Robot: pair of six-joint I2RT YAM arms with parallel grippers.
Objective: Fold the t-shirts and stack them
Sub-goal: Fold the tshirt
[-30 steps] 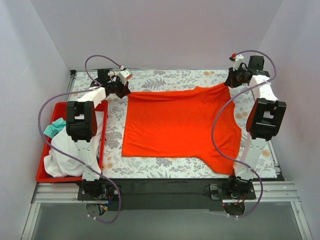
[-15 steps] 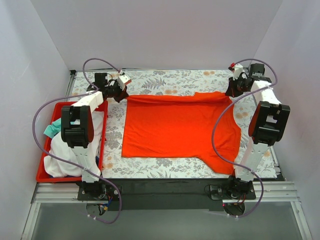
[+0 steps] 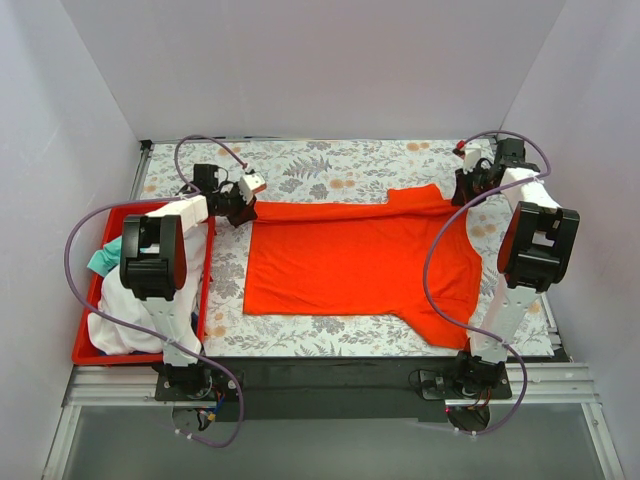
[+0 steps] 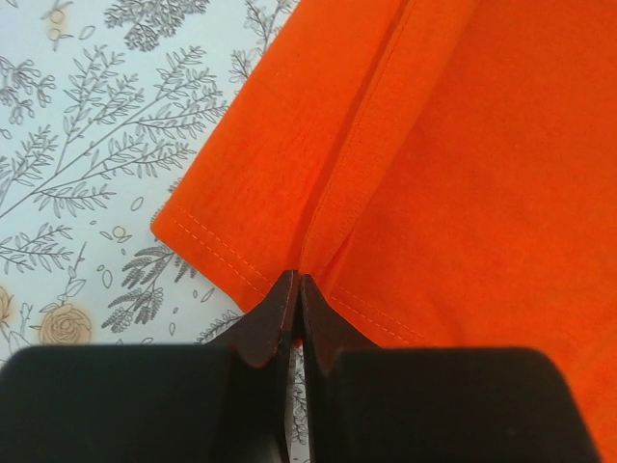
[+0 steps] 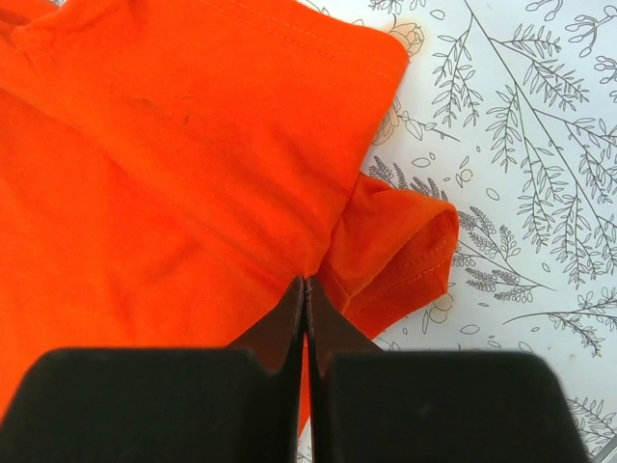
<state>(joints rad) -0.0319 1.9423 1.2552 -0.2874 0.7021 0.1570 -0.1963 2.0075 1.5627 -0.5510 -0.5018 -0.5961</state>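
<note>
We record the bench (image 3: 330, 162), covered in a floral print, as the largest item; both arms reach to its far side. The orange-red t-shirt (image 3: 350, 265) lies flat across the middle of the bench; its far edge is turned over toward the near side in a narrow band running from one end effector to the other; one sleeve points to the near right corner. The red bin (image 3: 100, 356) sits at the left edge of the bench, just beside the shirt but apart from it. Inside the bin lies a crumpled white t-shirt (image 3: 125, 300); a teal t-shirt (image 3: 105, 258) shows at its far left side, mostly covered, so we cannot confirm its shape.

The left end effector (image 4: 296, 285) is at the far left corner of the orange-red t-shirt; its fingers are clenched on the cloth where the stitched hem doubles over. The right end effector (image 5: 306, 285) is at the far right corner; its fingers are pinched tight on the cloth, beside a small rolled sleeve resting on the floral print.
</note>
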